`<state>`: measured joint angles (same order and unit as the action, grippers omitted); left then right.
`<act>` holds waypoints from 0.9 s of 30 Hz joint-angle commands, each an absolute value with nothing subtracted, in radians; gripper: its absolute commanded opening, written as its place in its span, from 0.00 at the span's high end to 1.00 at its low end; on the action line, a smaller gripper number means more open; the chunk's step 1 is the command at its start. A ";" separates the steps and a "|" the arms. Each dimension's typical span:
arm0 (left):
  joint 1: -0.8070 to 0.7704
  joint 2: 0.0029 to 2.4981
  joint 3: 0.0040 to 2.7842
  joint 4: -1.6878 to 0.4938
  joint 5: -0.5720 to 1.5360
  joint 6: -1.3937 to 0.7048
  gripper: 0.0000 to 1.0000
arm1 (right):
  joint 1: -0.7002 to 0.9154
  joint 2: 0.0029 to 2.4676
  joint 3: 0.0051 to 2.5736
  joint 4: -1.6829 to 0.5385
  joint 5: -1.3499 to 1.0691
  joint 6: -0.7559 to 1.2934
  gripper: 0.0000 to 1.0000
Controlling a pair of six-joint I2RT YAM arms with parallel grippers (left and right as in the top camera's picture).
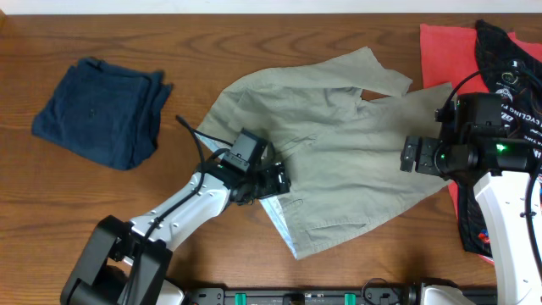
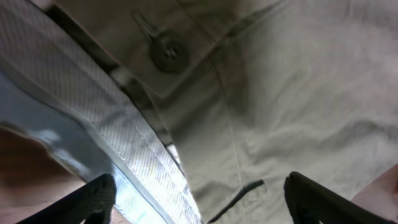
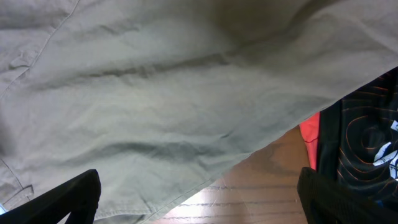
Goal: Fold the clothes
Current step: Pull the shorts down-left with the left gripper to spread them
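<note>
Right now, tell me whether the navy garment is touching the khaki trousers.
No, the navy garment lies apart at the left, with bare table between it and the khaki trousers.

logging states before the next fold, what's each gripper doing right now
Left gripper: open, over the khaki trousers, holding nothing.
Right gripper: open, over the same garment, holding nothing.

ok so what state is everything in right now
khaki trousers, unfolded, spread out rumpled
navy garment, loosely folded, lying apart
red garment, flat, partly covered
black printed jersey, unfolded, lying on the red garment
left gripper, open, over the trousers' waistband
right gripper, open, over the trousers' edge
</note>
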<state>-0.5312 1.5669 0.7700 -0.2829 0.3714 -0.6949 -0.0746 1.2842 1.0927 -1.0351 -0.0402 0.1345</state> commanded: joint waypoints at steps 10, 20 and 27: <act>-0.477 1.552 0.776 -0.181 0.329 -0.703 0.18 | -0.081 1.296 1.097 -1.042 -0.035 0.154 0.01; -0.477 1.641 0.776 -0.090 0.320 -0.713 0.20 | -0.081 1.296 1.097 -1.055 -0.034 0.153 0.01; -0.478 1.647 0.776 -0.087 0.299 -0.724 0.21 | -0.081 1.296 1.097 -1.055 -0.034 0.153 0.01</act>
